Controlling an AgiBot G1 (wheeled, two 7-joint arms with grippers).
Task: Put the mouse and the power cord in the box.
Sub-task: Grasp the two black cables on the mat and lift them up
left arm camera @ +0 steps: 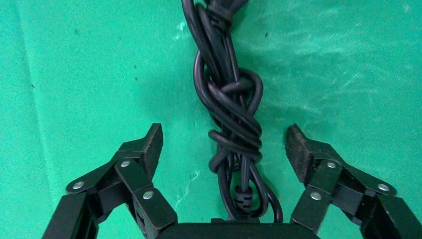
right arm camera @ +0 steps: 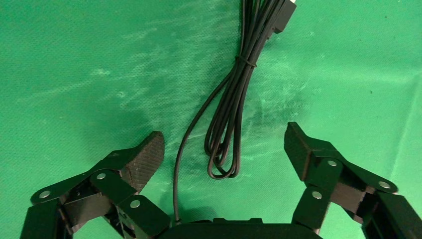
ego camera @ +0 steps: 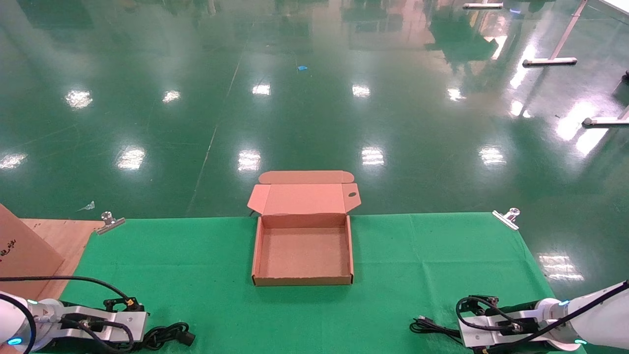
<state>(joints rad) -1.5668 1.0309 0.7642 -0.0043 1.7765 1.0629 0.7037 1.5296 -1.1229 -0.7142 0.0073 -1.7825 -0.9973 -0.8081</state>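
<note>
The box (ego camera: 302, 253) lies in the middle of the green cloth with its lid folded back and nothing inside. At the near left my left gripper (ego camera: 147, 337) is low over the power cord (ego camera: 172, 336). In the left wrist view the knotted cord bundle (left arm camera: 234, 109) runs between the spread fingers (left arm camera: 149, 144) of that open gripper (left arm camera: 224, 142), untouched. At the near right my right gripper (ego camera: 462, 332) is open over the mouse's thin cable (ego camera: 427, 327). The right wrist view shows the looped cable (right arm camera: 226, 119) and USB plug (right arm camera: 283, 15) ahead of the gripper (right arm camera: 225, 142). The mouse body is hidden.
A bigger brown carton (ego camera: 19, 250) with black print stands at the left edge on a wooden board (ego camera: 64, 236). Metal clips (ego camera: 109, 222) (ego camera: 506, 218) pin the cloth at the table's far corners. Beyond the far edge is glossy green floor.
</note>
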